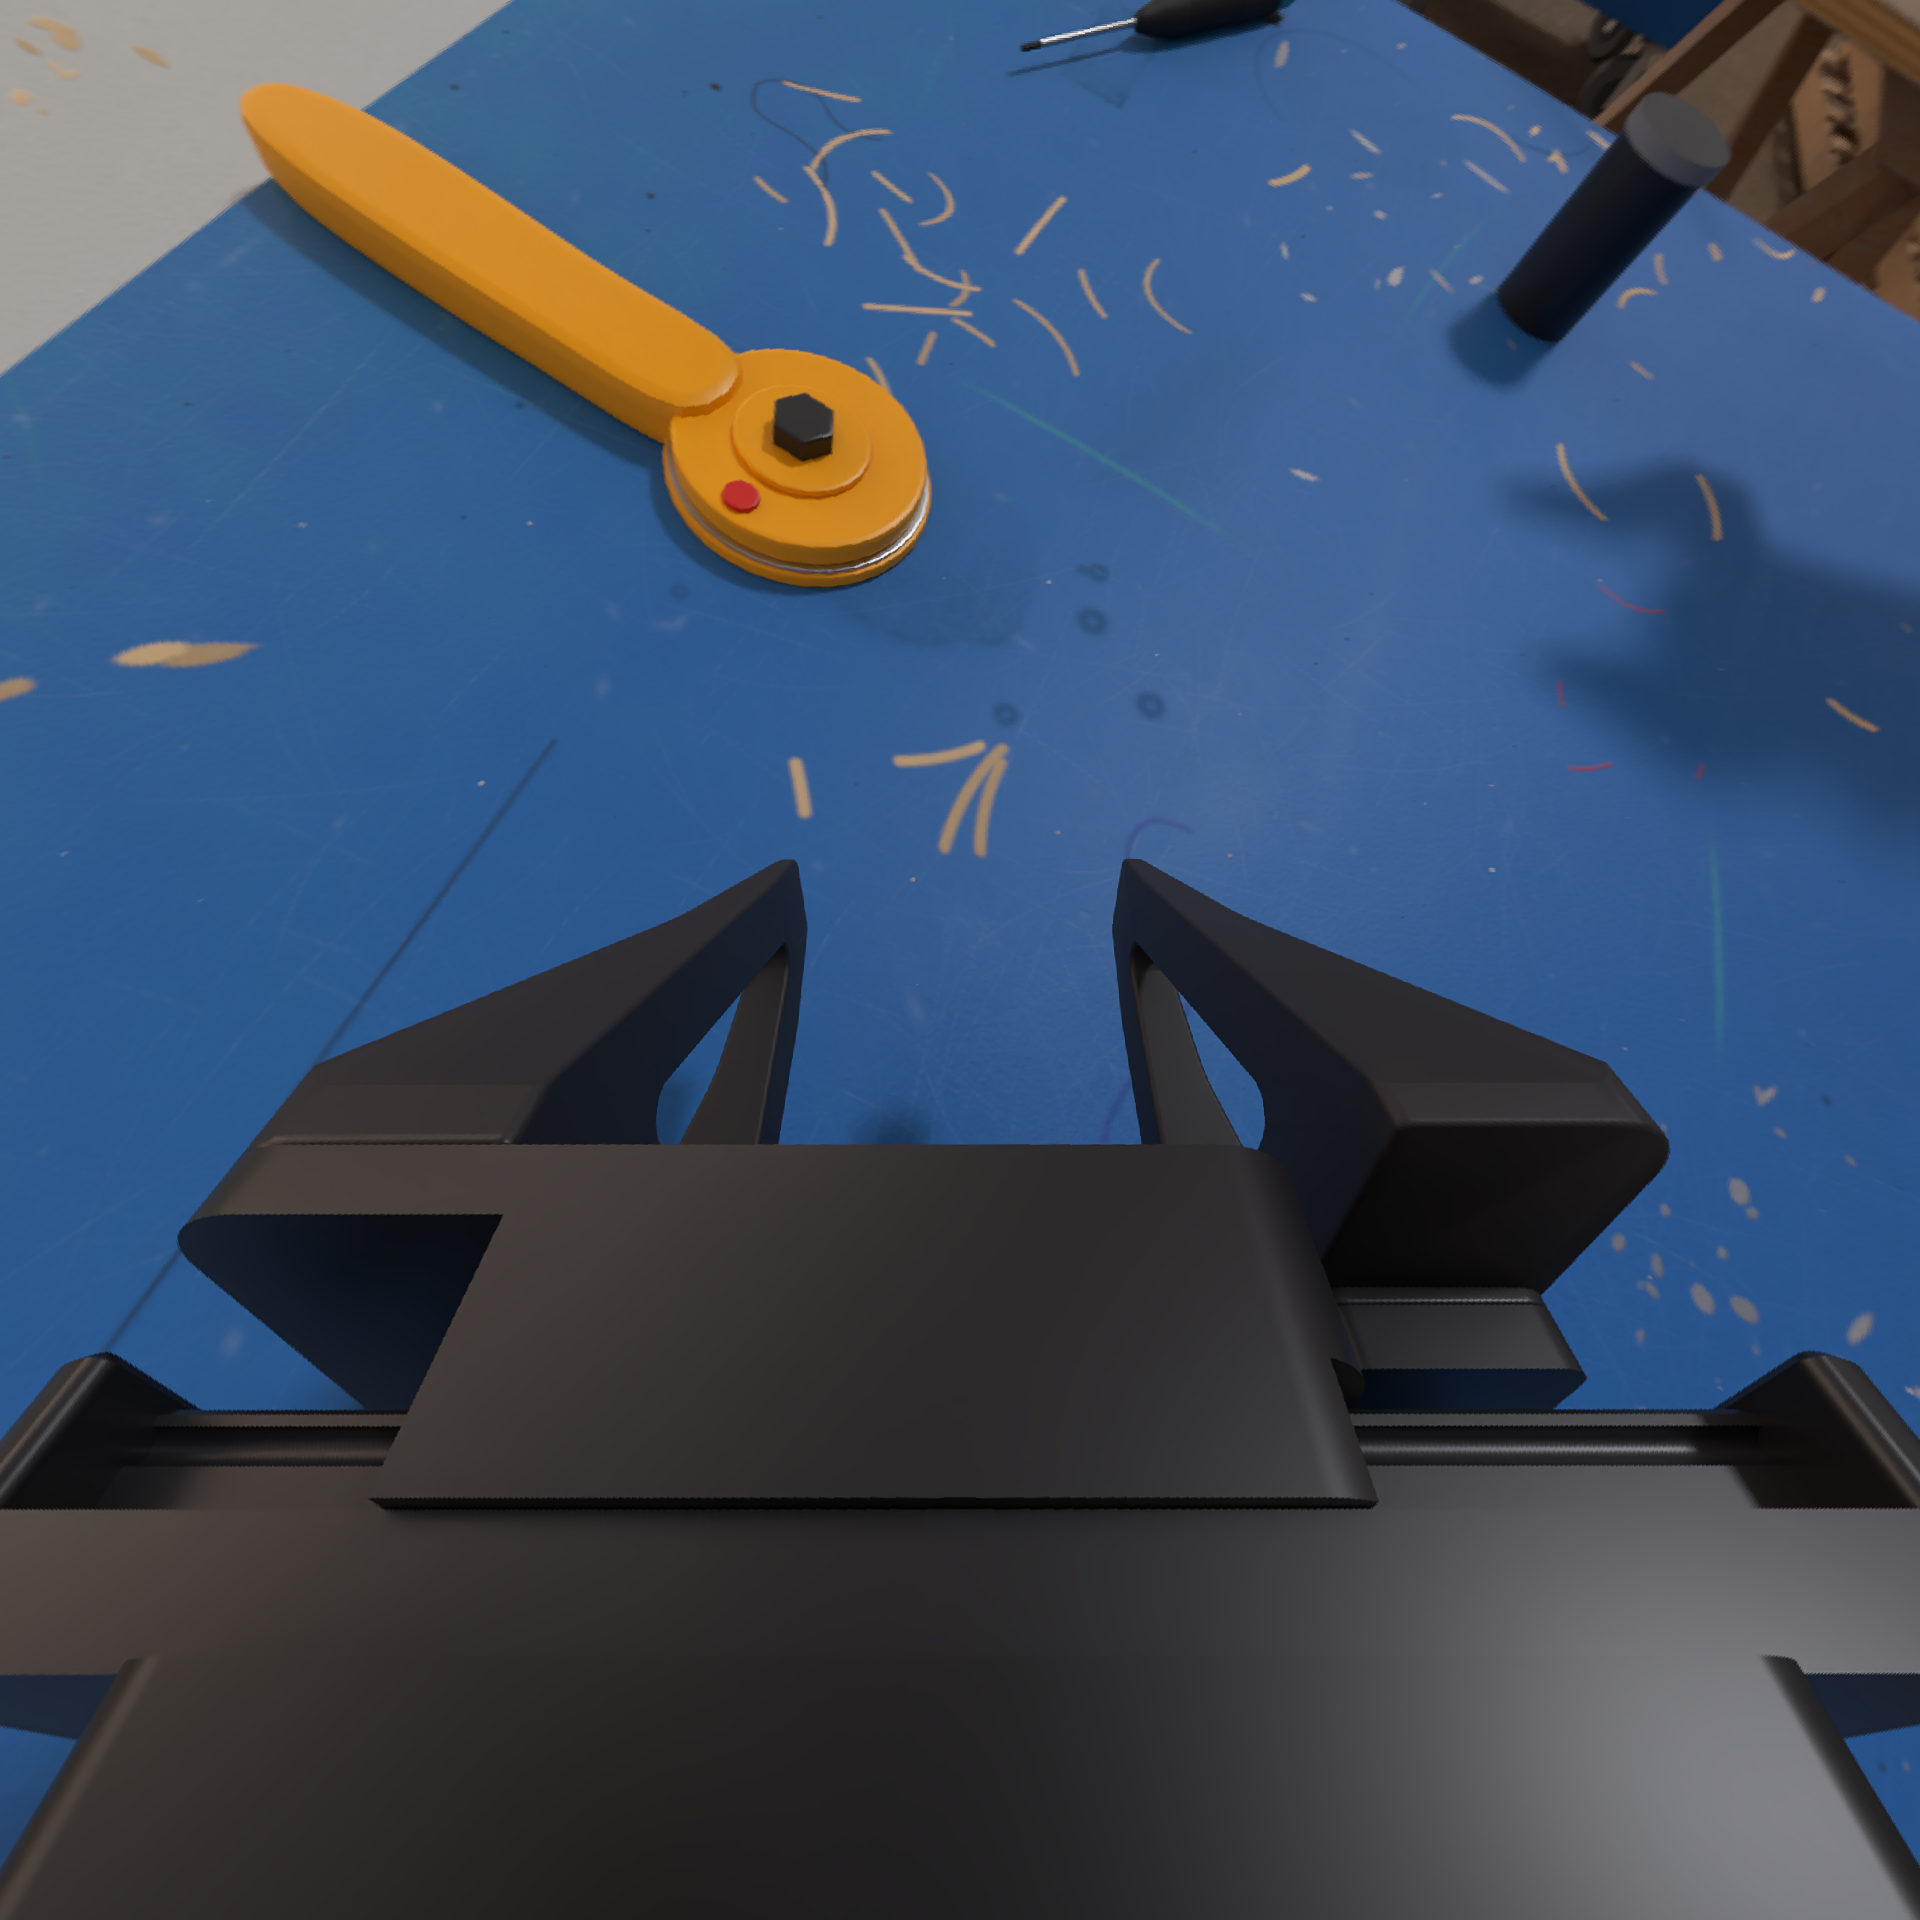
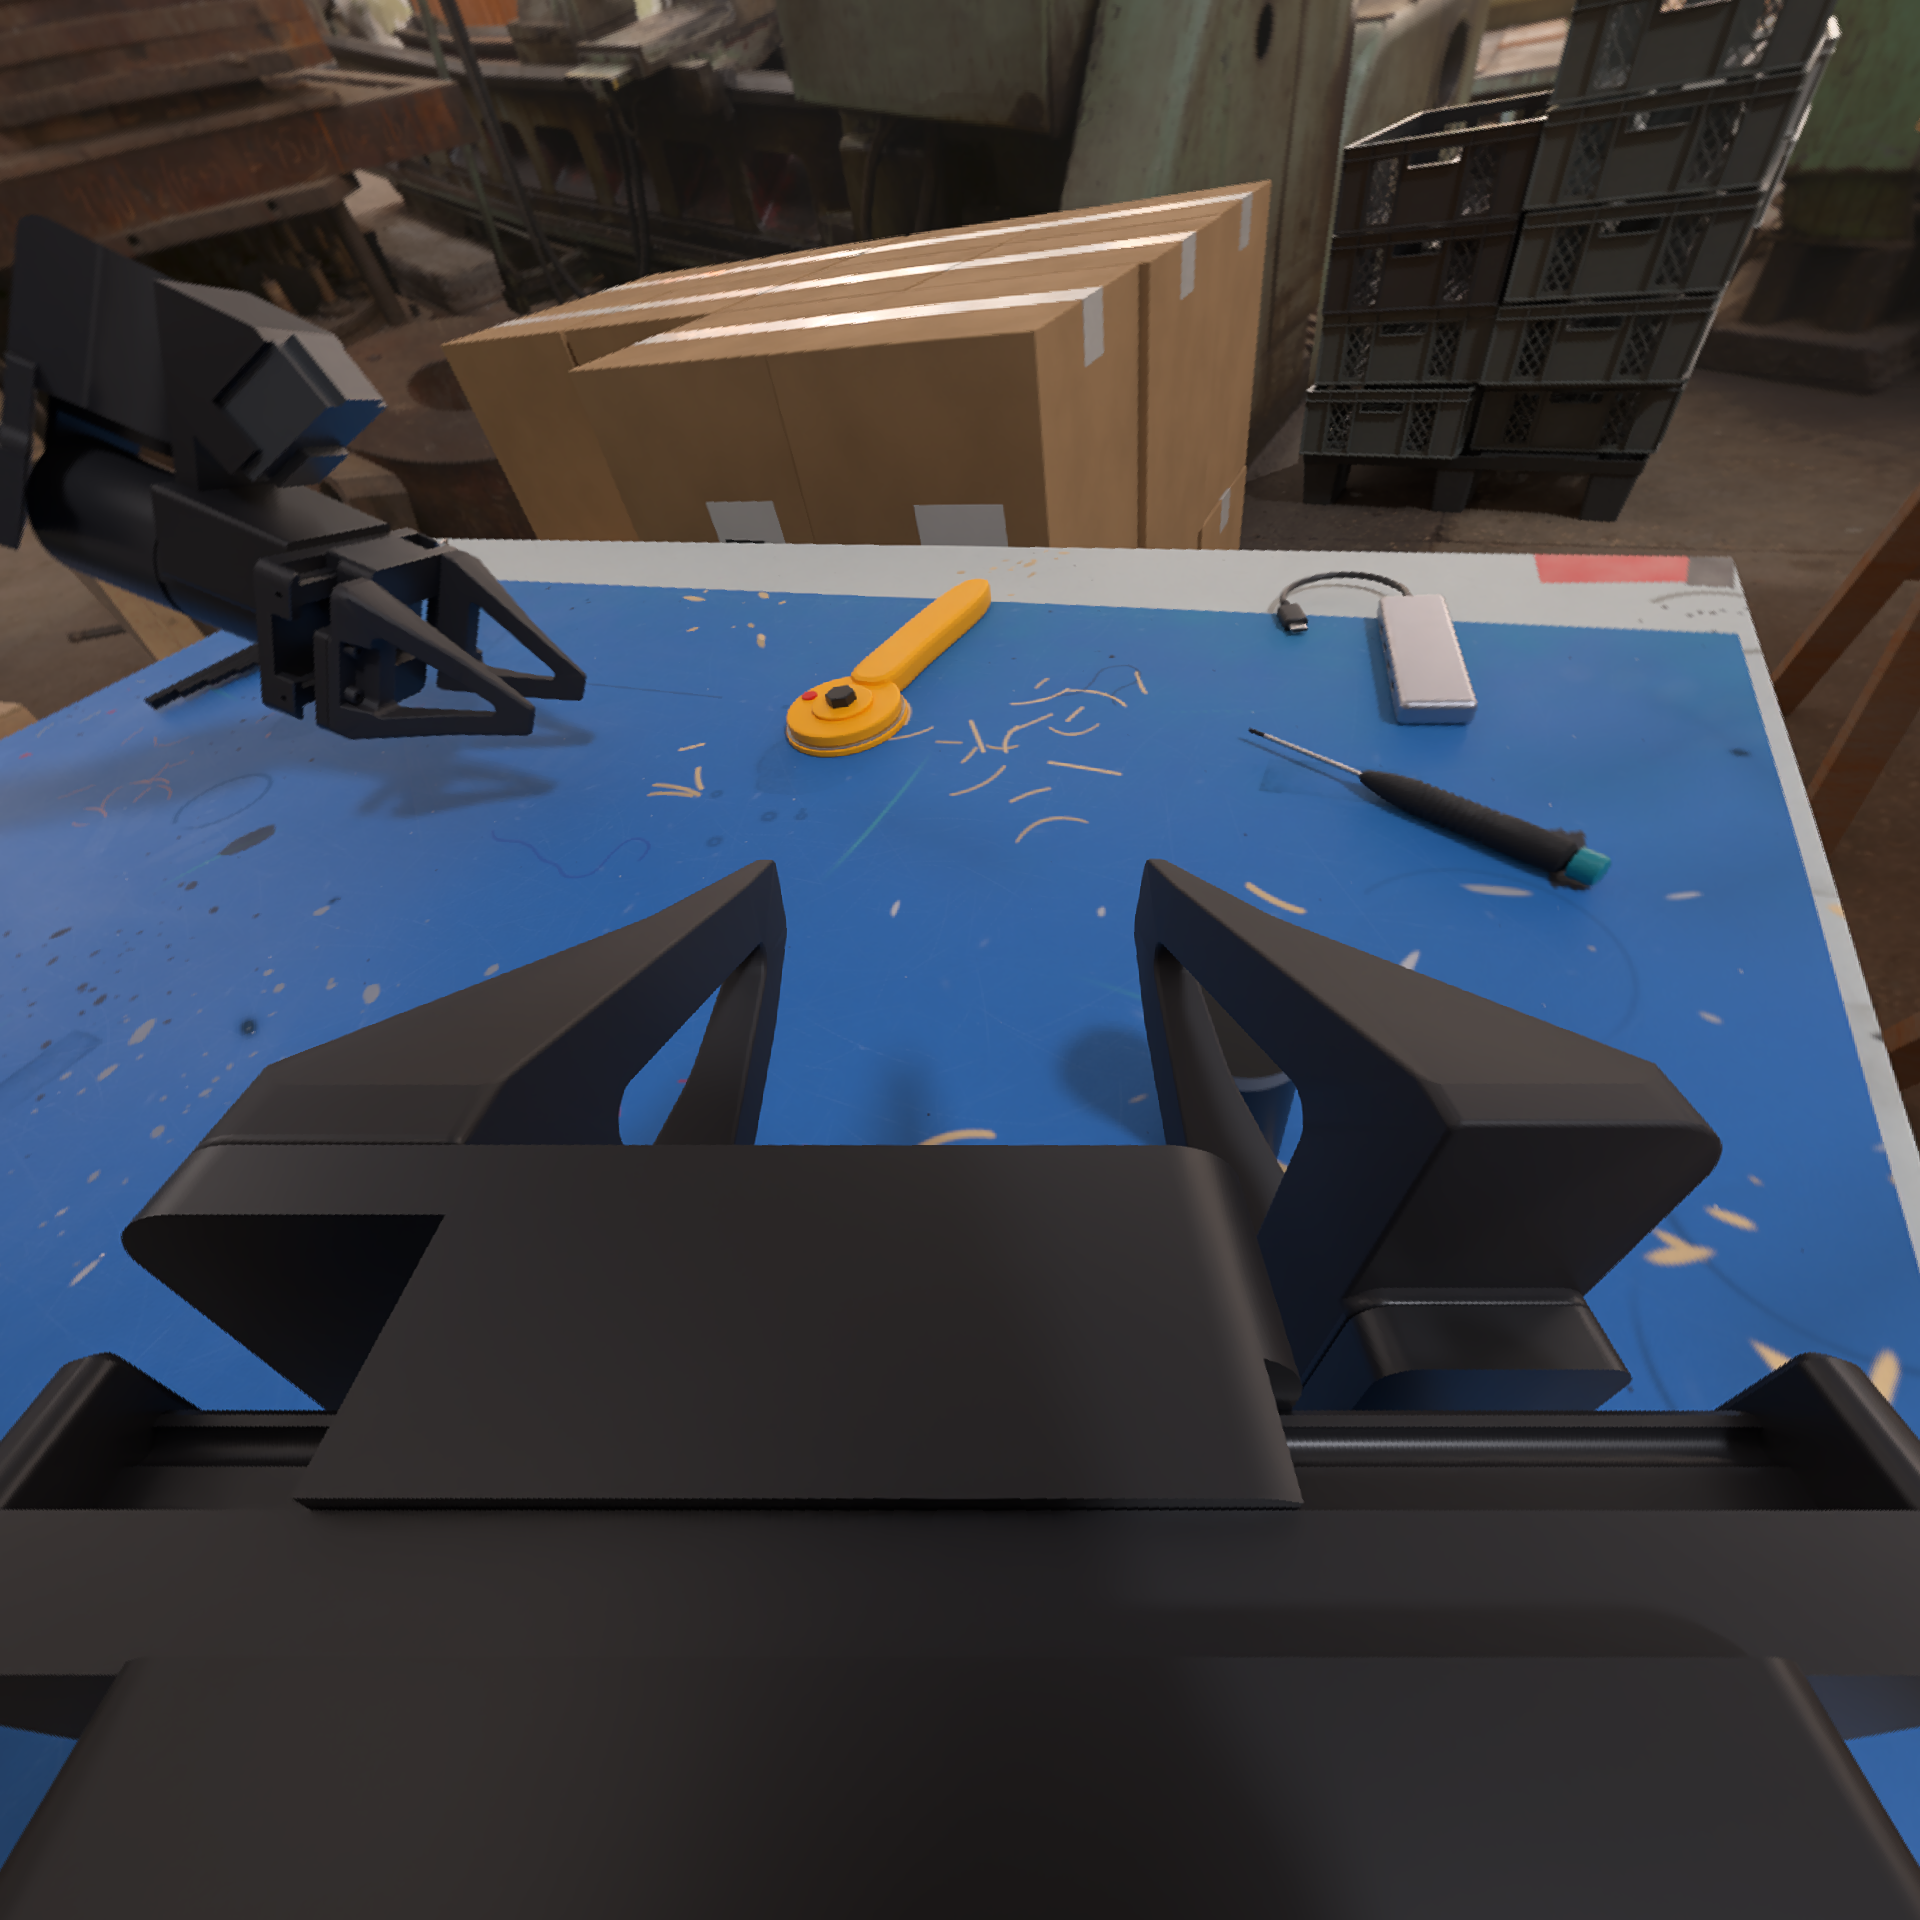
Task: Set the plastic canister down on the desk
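A dark grey cylinder, the plastic canister (image 1: 1610, 218), stands upright on the blue desk (image 1: 1299, 644) at the far right of the left wrist view, free of both grippers. My left gripper (image 1: 961, 873) is open and empty, low over the desk, well short of the canister. My right gripper (image 2: 958, 873) is open and empty above the desk. In the right wrist view a small grey part (image 2: 1262, 1086) shows through the right finger's cut-out; I cannot tell whether it is the canister. The left gripper also shows at the left of the right wrist view (image 2: 545, 701).
An orange rotary cutter (image 1: 623, 343) lies ahead of the left gripper. A black screwdriver (image 2: 1455, 805) and a silver hub with a cable (image 2: 1429, 655) lie at the far right of the desk. Wood shavings are scattered about. Cardboard boxes (image 2: 883, 395) and crates stand beyond the far edge.
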### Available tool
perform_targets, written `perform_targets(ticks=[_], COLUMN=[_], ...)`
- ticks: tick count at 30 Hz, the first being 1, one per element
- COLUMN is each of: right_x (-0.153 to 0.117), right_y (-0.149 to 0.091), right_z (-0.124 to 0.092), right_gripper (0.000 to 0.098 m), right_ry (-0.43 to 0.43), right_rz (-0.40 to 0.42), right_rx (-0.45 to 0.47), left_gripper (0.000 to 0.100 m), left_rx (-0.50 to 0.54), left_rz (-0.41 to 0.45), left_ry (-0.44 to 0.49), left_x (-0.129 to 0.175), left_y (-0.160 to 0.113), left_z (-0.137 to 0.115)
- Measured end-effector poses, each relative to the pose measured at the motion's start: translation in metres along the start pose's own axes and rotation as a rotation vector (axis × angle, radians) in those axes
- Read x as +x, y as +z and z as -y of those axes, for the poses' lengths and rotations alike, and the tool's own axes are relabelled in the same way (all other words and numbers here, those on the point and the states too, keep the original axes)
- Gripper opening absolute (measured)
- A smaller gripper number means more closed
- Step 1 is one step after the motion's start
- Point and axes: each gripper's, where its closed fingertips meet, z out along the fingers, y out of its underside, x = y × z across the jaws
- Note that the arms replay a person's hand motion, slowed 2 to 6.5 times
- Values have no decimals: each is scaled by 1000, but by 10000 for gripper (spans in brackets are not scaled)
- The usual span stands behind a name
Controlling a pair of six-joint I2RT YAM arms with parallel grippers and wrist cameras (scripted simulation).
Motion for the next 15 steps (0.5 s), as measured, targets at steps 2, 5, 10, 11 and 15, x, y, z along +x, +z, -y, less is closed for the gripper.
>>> perform_targets(ticks=[2,5,10,11,15], right_x=[4,8,10,10,7], right_y=[-3,-8,-15,-17,-22], right_z=[-2,-4,-6,-6,-5], right_gripper=[580,603,636,648,684], right_ry=[22,50,87,91,81], right_rz=[-15,-35,-42,-43,-55], right_rx=[4,8,8,6,-2], left_gripper=[508,511,517,520,524], left_rx=[3,26,98,114,169], left_rz=[35,95,171,179,203], left_ry=[9,17,15,13,1], left_x=[-2,-5,-4,-3,0], left_y=[-2,-10,-34,-40,-69], left_z=[-1,1,7,8,7])
